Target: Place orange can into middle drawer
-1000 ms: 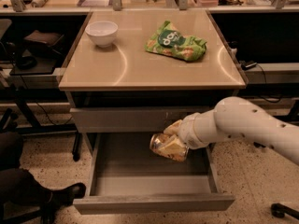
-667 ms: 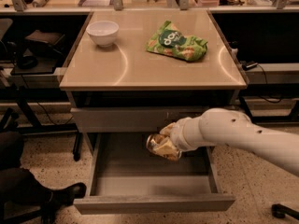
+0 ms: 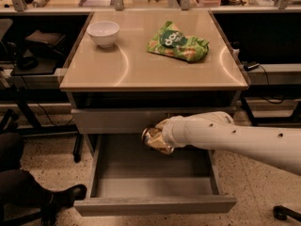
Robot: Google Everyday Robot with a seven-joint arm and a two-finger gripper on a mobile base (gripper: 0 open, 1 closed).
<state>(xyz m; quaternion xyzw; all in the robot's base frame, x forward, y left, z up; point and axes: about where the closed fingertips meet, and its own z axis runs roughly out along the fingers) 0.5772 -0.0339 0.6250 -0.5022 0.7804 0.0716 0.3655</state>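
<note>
Cabinet with tan top [image 3: 141, 74] filled the centre of the frame, from the upper middle down to the lower edge. A closed grey drawer front sat just under the top.

Middle drawer [image 3: 155, 205] stood pulled fully out toward the bottom of the frame. Plain front panel, smooth grey inside, nothing resting on its floor.

White robot arm [image 3: 249, 140] entered from the right edge at mid-height and reached left across the open drawer, ending just below the closed drawer front.

Speckled floor [image 3: 263, 182] visible at lower left and lower right. A dark shoe and trouser leg [image 3: 56, 199] lay at the lower left corner, beside the drawer's left side.

Green snack bag [image 3: 178, 44] lay flat on the cabinet top, upper right of centre. White bowl [image 3: 103, 33] stood upright on the top at upper left, well apart from the bag.

Gripper [image 3: 163, 134] was at frame centre, over the back part of the open drawer. Jaws closed narrow around the can, gripping it from the right side.

Orange can [image 3: 152, 139] was held in the gripper, tilted, its shiny end facing left. It hung above the drawer's inside, near the back wall, and did not touch the drawer floor.
</note>
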